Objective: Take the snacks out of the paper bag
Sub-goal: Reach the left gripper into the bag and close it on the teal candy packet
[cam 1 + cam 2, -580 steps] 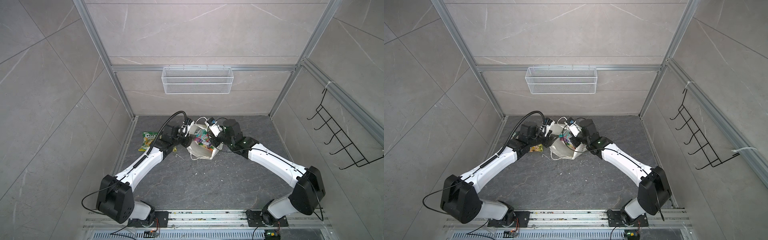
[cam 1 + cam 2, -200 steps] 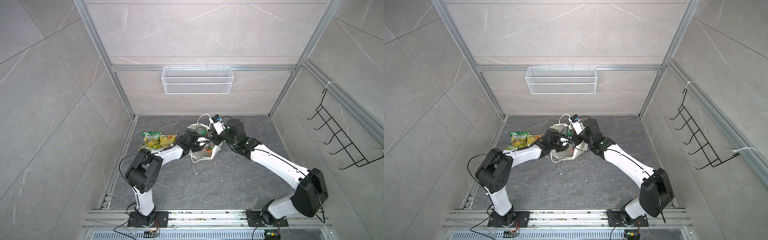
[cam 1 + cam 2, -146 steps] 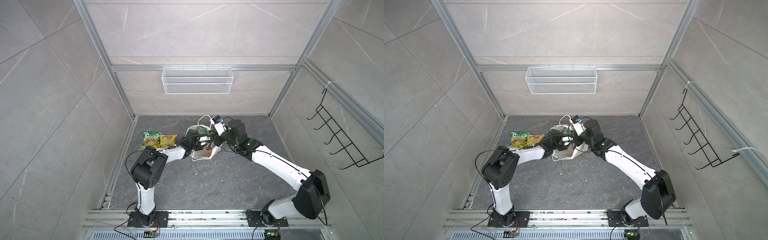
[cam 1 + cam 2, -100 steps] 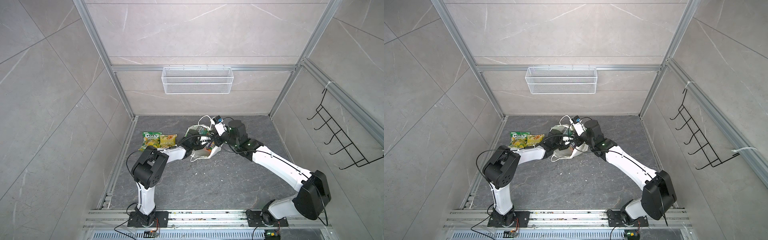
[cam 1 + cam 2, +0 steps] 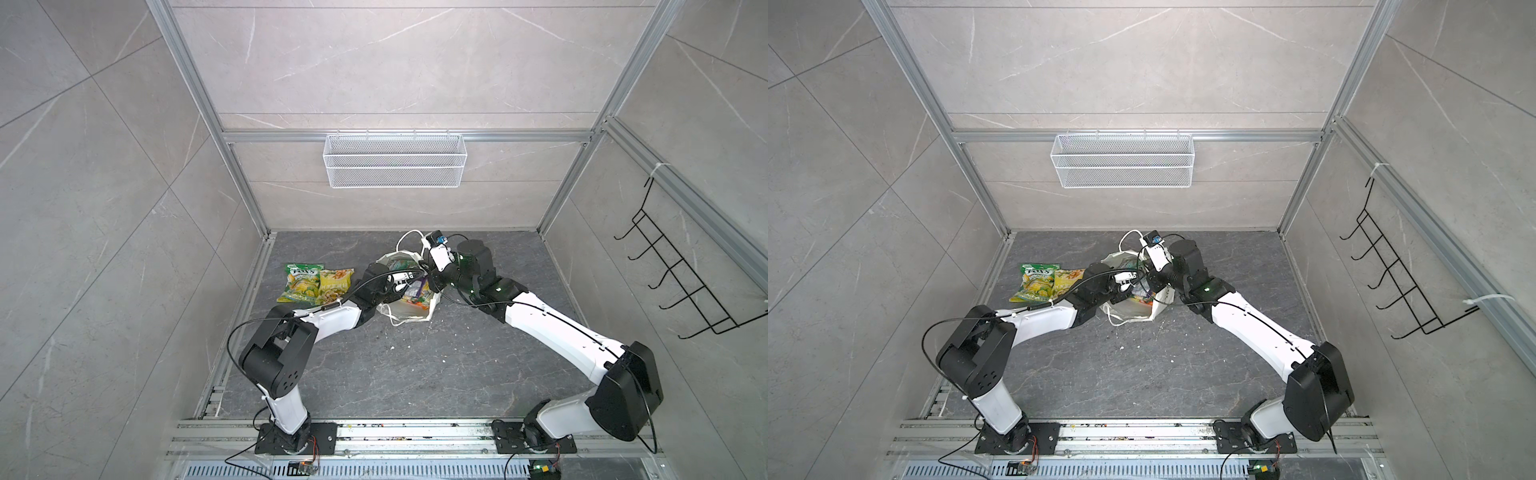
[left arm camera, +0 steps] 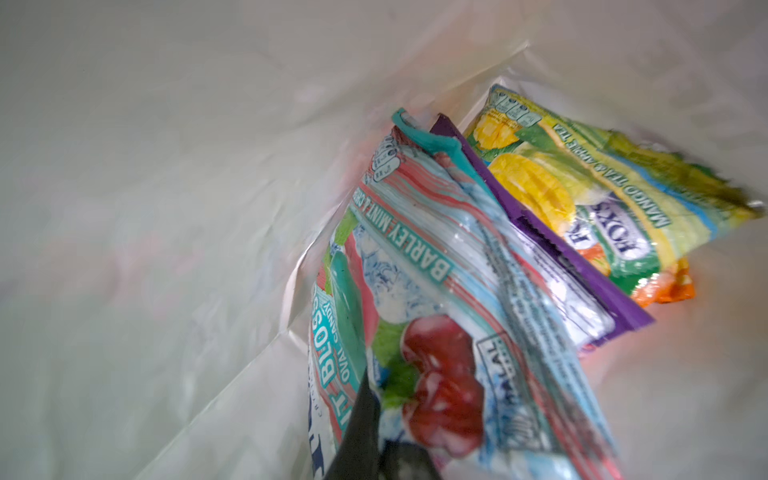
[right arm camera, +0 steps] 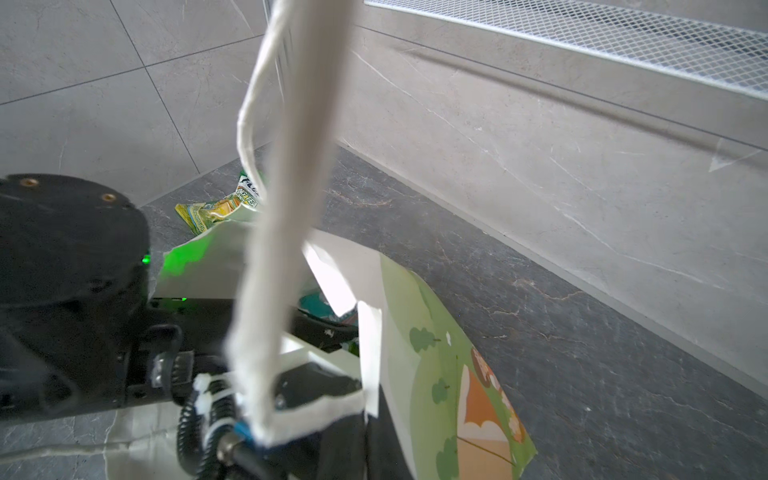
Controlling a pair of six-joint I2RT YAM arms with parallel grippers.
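Crowding bag (image 5: 409, 321), L gripper (image 6: 374, 440) prob. pinches snack (image 6: 415, 270).

Left pincer (image 6: 374, 444), right pincer (image 7: 353, 432); both closed

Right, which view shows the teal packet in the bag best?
Left wrist: teal packet close, lettering legible. Both top views show only mixed colours in the paper bag; right wrist, a teal sliver.

Left end effector (image 5: 1130, 286) inside paper bag (image 5: 1130, 314); two snacks (image 5: 1040, 284) lying alongside
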